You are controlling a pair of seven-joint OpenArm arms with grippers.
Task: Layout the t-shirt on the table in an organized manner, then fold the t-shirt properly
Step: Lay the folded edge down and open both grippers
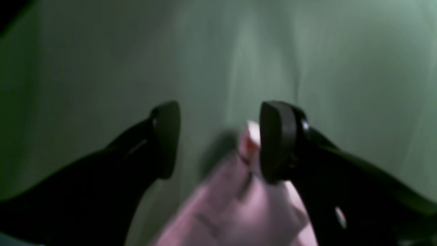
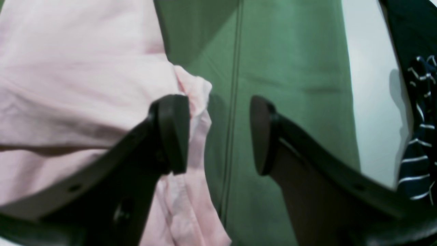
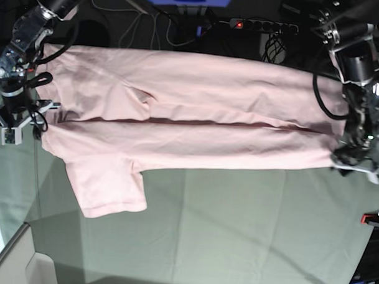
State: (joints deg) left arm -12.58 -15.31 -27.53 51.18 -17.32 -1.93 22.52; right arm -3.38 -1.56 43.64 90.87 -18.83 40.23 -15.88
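Pale pink short-sleeved cotton t-shirt (image 3: 190, 117) folded lengthwise, back up, sleeve sticking out at 7 o'clock on grey-green cloth table (image 3: 236, 231). Left gripper (image 1: 218, 140) part open, right gripper (image 2: 218, 135) part open, both empty.

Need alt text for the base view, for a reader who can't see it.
A pink t-shirt lies spread lengthwise across the grey-green table, folded along its length, one sleeve sticking out. The right gripper and left gripper sit at its two ends.
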